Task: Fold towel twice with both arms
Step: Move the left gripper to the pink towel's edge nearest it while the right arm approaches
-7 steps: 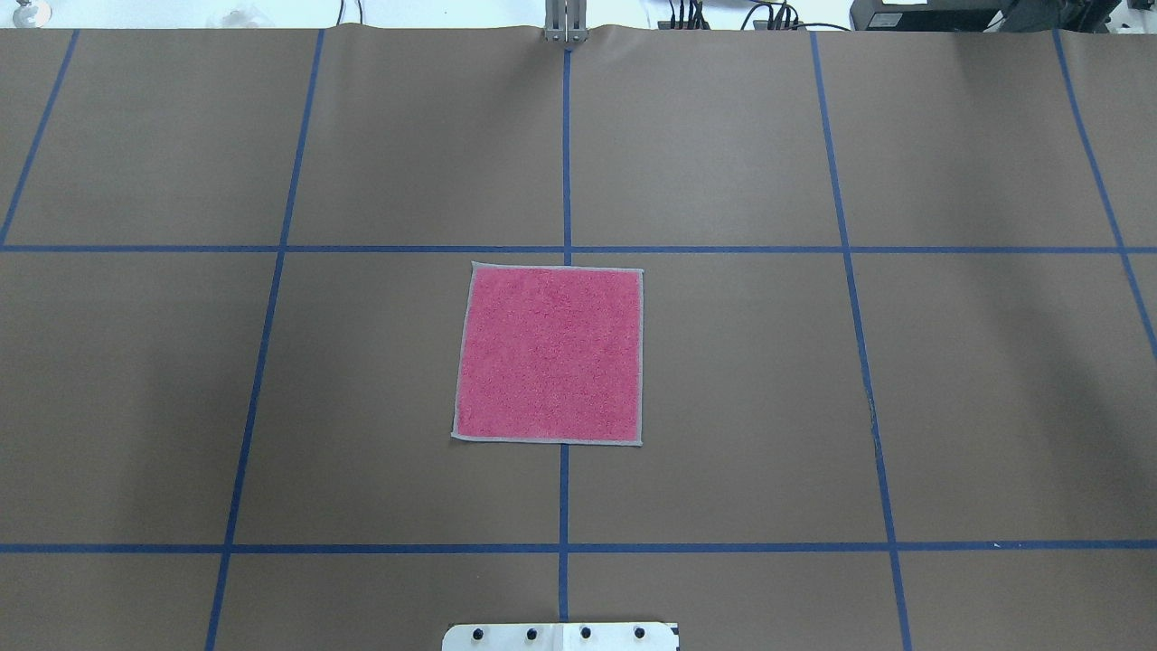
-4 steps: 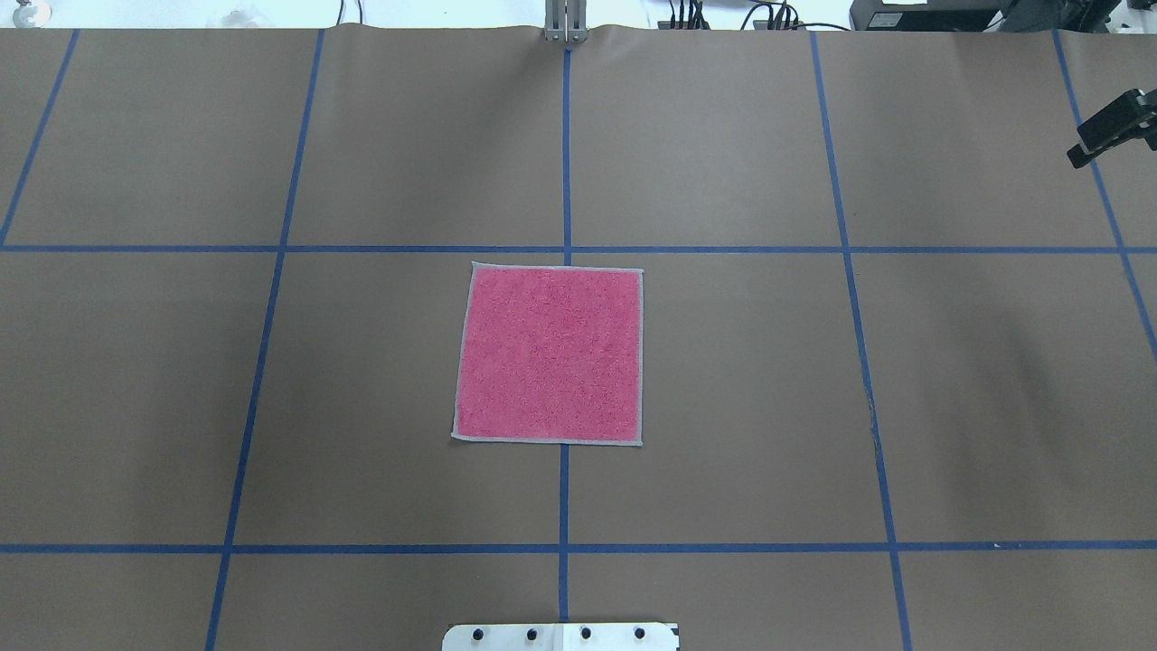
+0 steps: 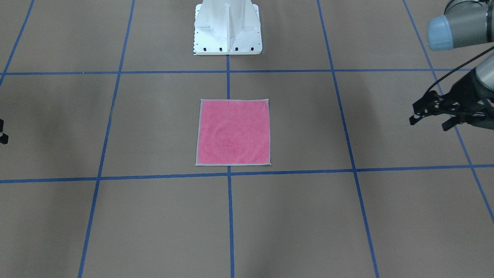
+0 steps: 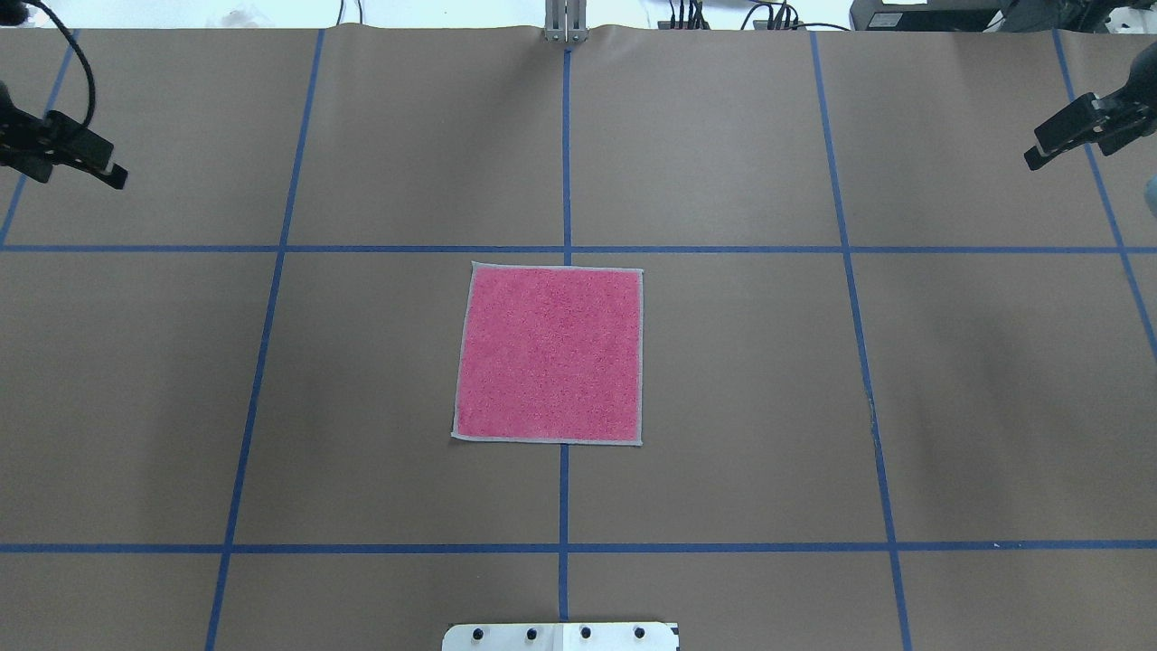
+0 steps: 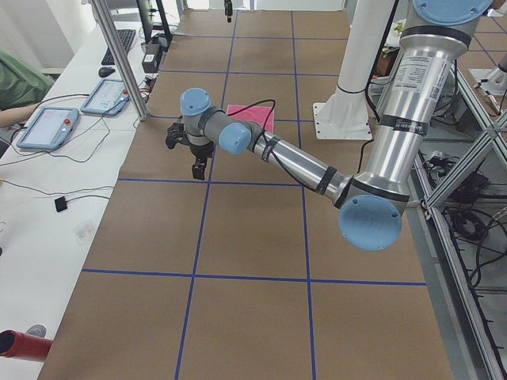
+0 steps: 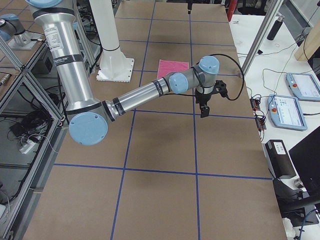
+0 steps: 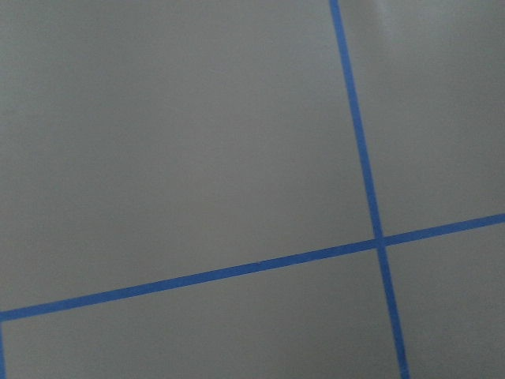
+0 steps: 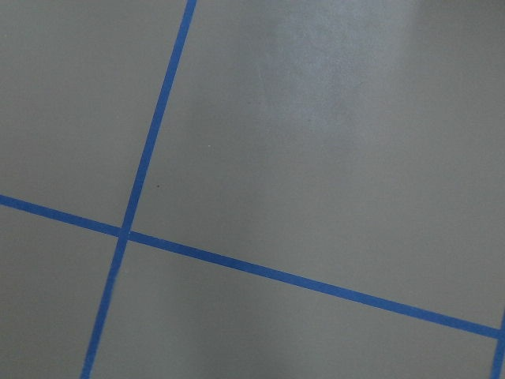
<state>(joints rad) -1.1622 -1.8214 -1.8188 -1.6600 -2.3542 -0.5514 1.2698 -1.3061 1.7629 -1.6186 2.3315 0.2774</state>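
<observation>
**Pink towel lying flat while both pincers are coming in from the edges**

The brown worktop [image 4: 723, 362], crossed by blue tape lines [image 4: 566, 145], is filling the overhead view. The left arm [image 5: 293, 162] and the right arm [image 6: 140, 95] are stretching out over it. Each upper tube is carrying a printed label too small to read.

The towel [image 4: 550, 354] is lying flat and unfolded at the centre of the overhead view. Its pink terry face is showing, with light grey edging running round all four sides, and it is straddling the middle tape line.

The left pincer [image 3: 430, 123] is hanging at the right edge of the front view, fingers spread wide and gripping nothing. The right pincer [image 4: 1039, 155] is sitting at the upper right edge of the overhead view, well apart from the towel. In the right side view its fingers are standing apart with nothing between them.

Half a second ago only the right pincer was showing overhead. Now it is reaching further in, and the left pincer is appearing at the upper left. The towel is lying just as before.
</observation>
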